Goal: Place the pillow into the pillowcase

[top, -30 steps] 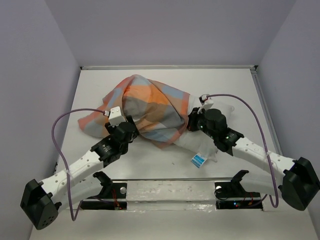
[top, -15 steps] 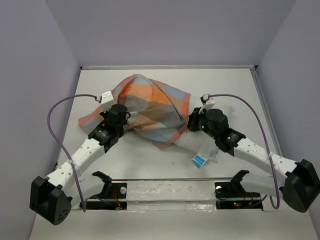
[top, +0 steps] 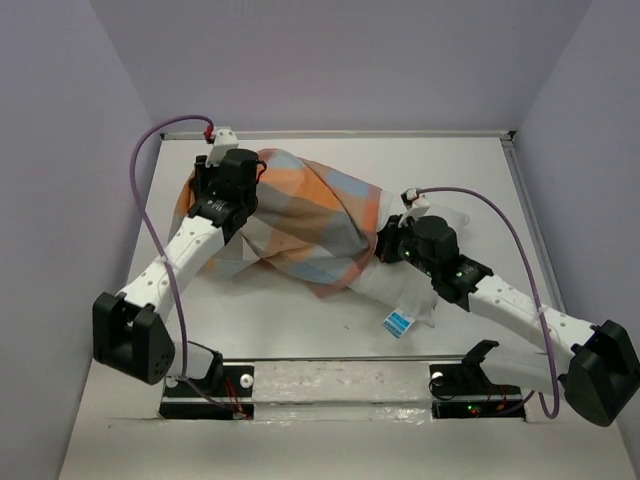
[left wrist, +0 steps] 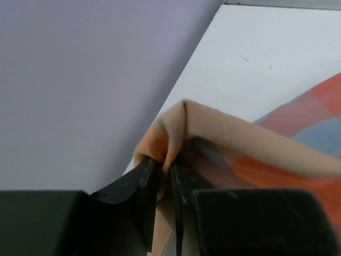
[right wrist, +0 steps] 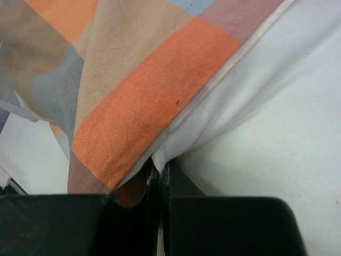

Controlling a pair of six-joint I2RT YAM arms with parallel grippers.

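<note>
My left gripper [left wrist: 165,169] pinches a fold of the pillowcase [top: 300,220] at the upper left of the top view. My right gripper [right wrist: 158,173], pressed together, nips the white pillow beside the pillowcase's hem at centre right. The pillow [top: 385,292] pokes out there, partly inside.

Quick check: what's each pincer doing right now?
Left pincer: closed on a fold of the orange, grey-blue and cream checked pillowcase.
Right pincer: closed at that pillowcase's hem, apparently pinching the plump white pillow.

checked pillowcase [top: 300,215] covers most of the white pillow [top: 378,287], tagged end exposed.
</note>
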